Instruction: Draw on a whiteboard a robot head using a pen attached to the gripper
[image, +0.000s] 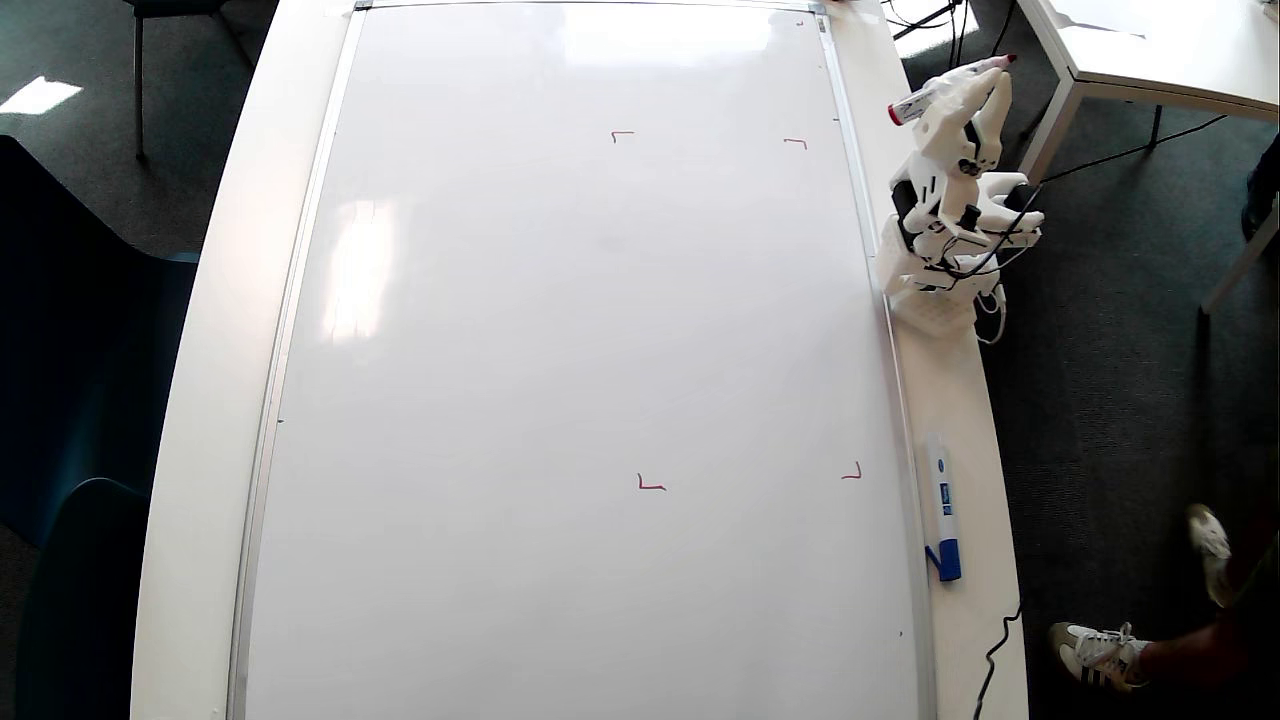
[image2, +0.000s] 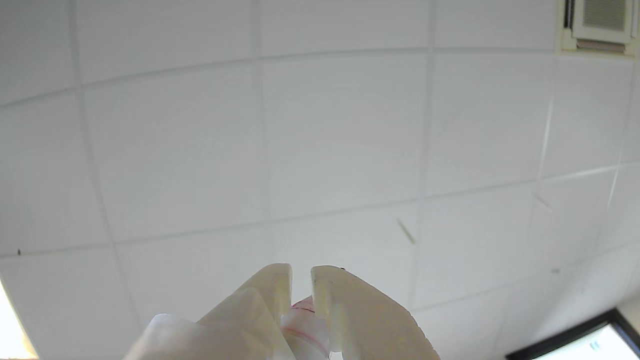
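Fig.: arm folded at the right edge of the table in the overhead view, off the whiteboard. The jaws are closing narrowly on the pen, which is lying crosswise in them, one red end toward the board, the other past the table edge. In the wrist view the jaws are pointing up at ceiling tiles w/ only a slim gap between them, a bit of the pen w/ red showing wedged low in that gap.

Board status: no robot head yet; only four small red corner marks, one each at upper/lower left and right of a rectangle in the board's right half. A spare marker w/ blue cap is lying on the table strip just beside the frame.

Risks, judged from this pose:
- Pen is sitting roughly level, not tip-down; arm is needing a big swing and wrist turn before contact, so a steep or hard landing could be skidding the tip or shifting the pen in the grip.
- Which red end is the nib: can't tell; wrong end down means no line.
- Wrist cam is seeing ceiling, not board, so approach is lacking close-up feedback.
- Glossy glare on the board's left may be hiding thin strokes from the overhead cam.
- Drawing could be straying outside the marks.
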